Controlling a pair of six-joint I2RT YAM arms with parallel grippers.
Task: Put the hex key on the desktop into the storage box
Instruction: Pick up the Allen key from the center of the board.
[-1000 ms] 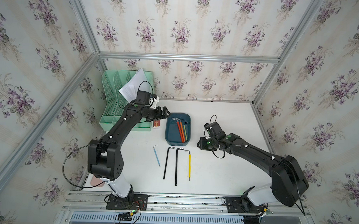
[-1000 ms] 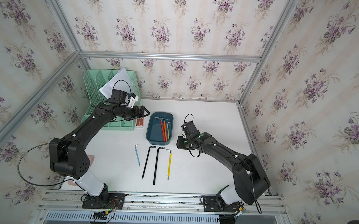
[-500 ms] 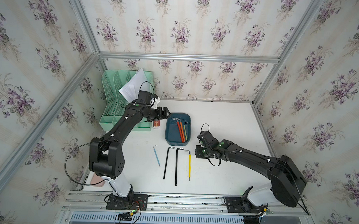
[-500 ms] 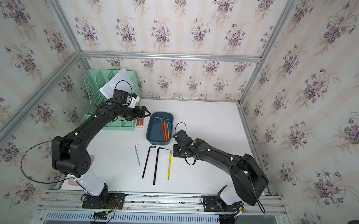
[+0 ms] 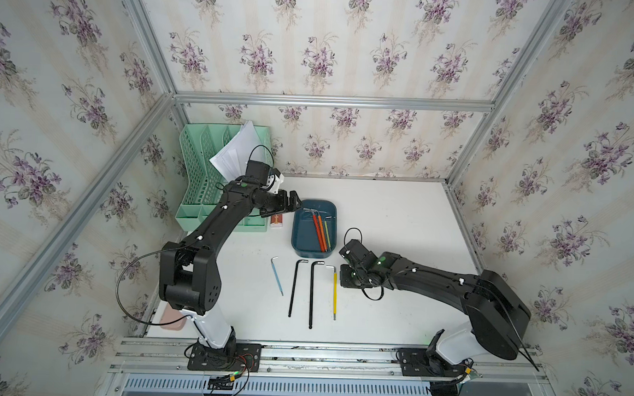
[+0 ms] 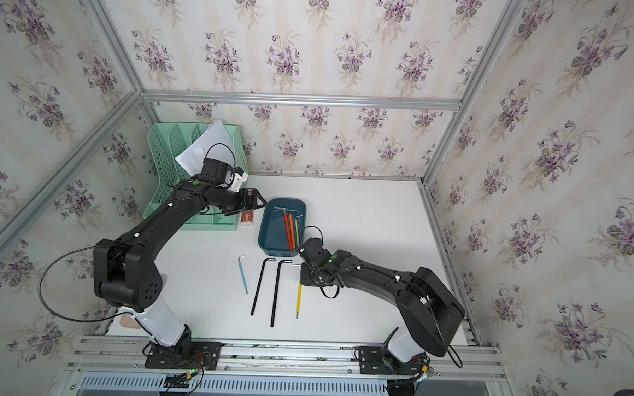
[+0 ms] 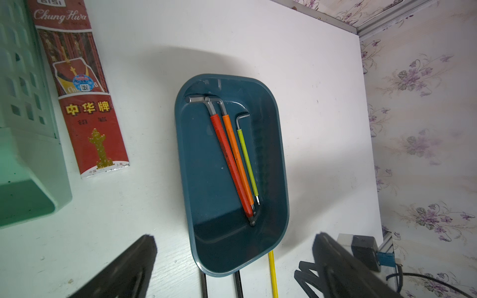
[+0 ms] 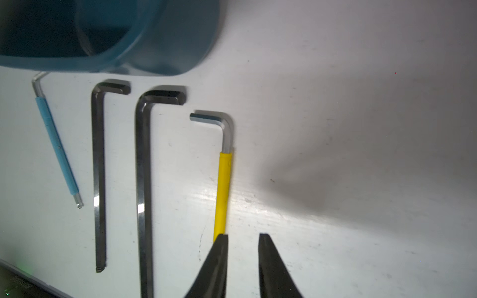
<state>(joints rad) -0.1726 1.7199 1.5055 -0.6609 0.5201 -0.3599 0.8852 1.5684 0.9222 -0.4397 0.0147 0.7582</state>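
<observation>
The teal storage box sits mid-desktop with red, orange and green-sleeved hex keys lying in it. In front of it on the desktop lie a blue-sleeved hex key, two long black ones and a yellow-sleeved one. My right gripper hangs low over the yellow key's shaft, narrowly open and empty, one finger covering the shaft. My left gripper hovers wide open at the box's far-left corner.
A mint-green mesh file organizer with papers stands at the back left, the left arm in front of it. A red pencil box lies between organizer and storage box. Aluminium rails edge the front.
My right gripper has moved toward the front, from beside the storage box to the yellow hex key. The left arm has barely moved.
</observation>
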